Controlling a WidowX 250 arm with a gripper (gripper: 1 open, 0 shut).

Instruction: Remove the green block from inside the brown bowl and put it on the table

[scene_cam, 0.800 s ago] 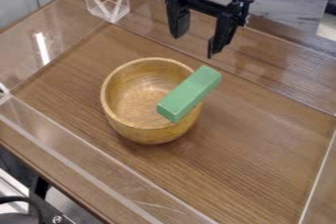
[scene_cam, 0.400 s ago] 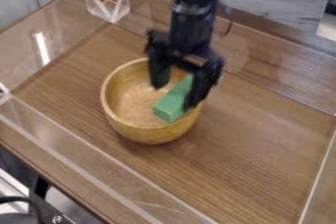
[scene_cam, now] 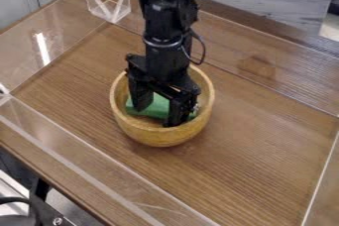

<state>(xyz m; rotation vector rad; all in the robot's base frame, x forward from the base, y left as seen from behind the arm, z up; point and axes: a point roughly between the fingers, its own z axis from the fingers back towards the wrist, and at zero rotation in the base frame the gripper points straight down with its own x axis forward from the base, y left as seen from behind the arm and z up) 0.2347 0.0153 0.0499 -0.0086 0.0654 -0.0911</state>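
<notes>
Along the left edge of the table [scene_cam: 279,121], a clear acrylic wall [scene_cam: 40,47] stands upright, its panel catching pale reflections, and a second clear wall [scene_cam: 79,185] runs along the near side. Toward the back left corner a small clear angled piece [scene_cam: 109,2] sits on the dark wood-grain surface, where the clear left and back walls meet.

Near the middle of the tabletop rests the brown bowl [scene_cam: 159,131], round, light-coloured, with a thick rim. The black robot arm [scene_cam: 166,17] comes down from the top of the view and ends directly over the bowl, pointing downward. Its gripper [scene_cam: 159,103] has reached into the hollow, with the jaws spread wide and both black fingers over the near side of the green block [scene_cam: 157,105], whose ends reach out past them. The block lies inside the bowl, beneath those fingers, with only part of its green surface showing behind the black metal. Whether the fingers press against the block cannot be told; the jaws look parted, not clamped.

To the right of the bowl the tabletop shows bare wood grain, and another clear wall [scene_cam: 318,185] rises along the right edge
</notes>
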